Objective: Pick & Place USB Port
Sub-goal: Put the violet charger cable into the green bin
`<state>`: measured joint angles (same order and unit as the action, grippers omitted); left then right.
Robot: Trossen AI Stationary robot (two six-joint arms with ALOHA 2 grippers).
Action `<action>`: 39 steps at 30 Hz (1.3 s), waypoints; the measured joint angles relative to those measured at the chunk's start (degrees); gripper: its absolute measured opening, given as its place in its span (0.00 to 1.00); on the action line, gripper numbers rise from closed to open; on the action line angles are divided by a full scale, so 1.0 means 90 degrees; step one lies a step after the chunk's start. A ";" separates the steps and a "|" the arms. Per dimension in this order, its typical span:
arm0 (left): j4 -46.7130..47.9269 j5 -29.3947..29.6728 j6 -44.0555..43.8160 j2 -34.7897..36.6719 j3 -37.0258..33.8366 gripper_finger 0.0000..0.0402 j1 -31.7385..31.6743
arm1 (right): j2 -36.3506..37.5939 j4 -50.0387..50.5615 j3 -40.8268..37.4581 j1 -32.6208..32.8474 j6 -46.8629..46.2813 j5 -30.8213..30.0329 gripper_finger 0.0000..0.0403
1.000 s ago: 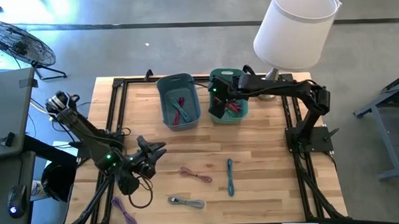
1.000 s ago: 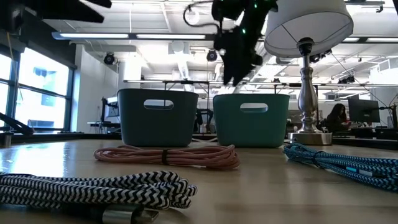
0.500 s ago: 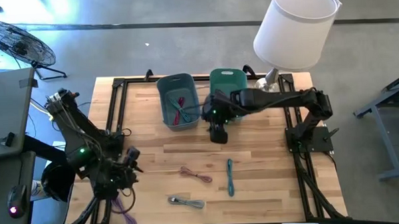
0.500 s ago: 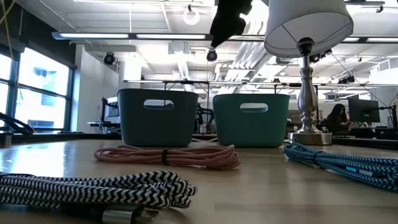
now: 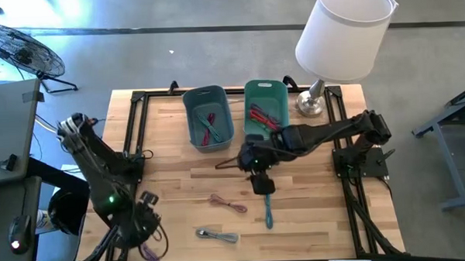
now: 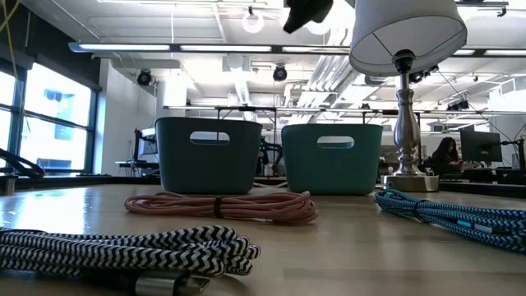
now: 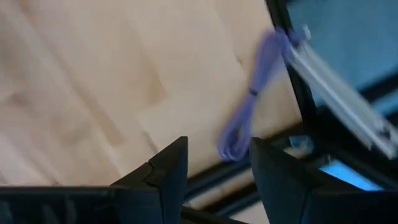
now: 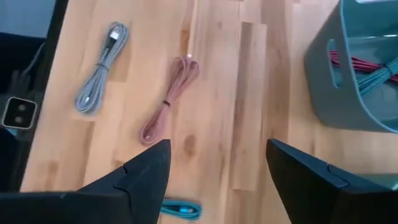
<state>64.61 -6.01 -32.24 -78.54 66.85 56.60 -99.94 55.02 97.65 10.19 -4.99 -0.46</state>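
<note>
The right gripper [image 5: 259, 181] is held spread and empty well above the table near the blue cable [image 5: 268, 208], likely lined up for a pick. The left gripper [image 7: 217, 163], also spread, is poised over the purple cable [image 7: 249, 118].

We see a pale, striped-grain wooden table [image 5: 313, 213] edged by a black frame [image 5: 138, 99]. Two teal bins [image 5: 209, 116] sit toward its far edge, one with red and teal cables [image 5: 210, 125], the other red and green ones [image 5: 265, 118]. On the bare wood lie a pink cable [image 5: 229, 203], a teal-blue braided cable [image 5: 269, 210], a black-and-white zigzag cable [image 5: 217, 236] and a purple cable [image 7: 249, 115]. The lamp [image 5: 342, 34] has a white shade.
</note>
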 joint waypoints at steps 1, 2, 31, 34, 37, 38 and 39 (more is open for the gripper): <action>-0.0026 -0.0174 0.0168 -0.0149 0.0002 0.42 0.0032 | 0.0000 -0.0010 0.0000 0.0074 -0.0073 -0.0034 0.64; -0.0039 -0.0334 0.0313 -0.0327 0.0001 0.42 0.0093 | 0.0000 -0.0048 0.0000 0.0147 -0.0156 -0.0046 0.64; -0.1519 -0.0662 0.0397 -0.2543 0.0002 0.42 0.0843 | 0.0000 -0.1099 0.0000 0.1134 -0.1061 -0.0216 0.64; -0.1514 -0.0510 0.0399 -0.2555 0.0002 0.42 0.0840 | -0.0001 -0.1099 0.0000 0.1236 -0.1064 -0.0336 0.63; -0.1512 -0.0374 0.0402 -0.2555 0.0002 0.42 0.0838 | -0.0002 -0.1099 0.0000 0.1291 -0.1070 -0.0345 0.63; -0.1509 -0.0352 0.0402 -0.2555 0.0002 0.42 0.0838 | -0.0002 -0.1099 0.0000 0.1309 -0.1095 -0.0380 0.64; -0.1504 -0.0358 0.0402 -0.2555 0.0002 0.42 0.0838 | -0.0001 -0.1099 0.0000 0.1326 -0.1118 -0.0423 0.64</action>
<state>51.07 -9.23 -28.62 -101.54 66.87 64.14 -99.95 45.12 97.65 22.12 -15.05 -4.26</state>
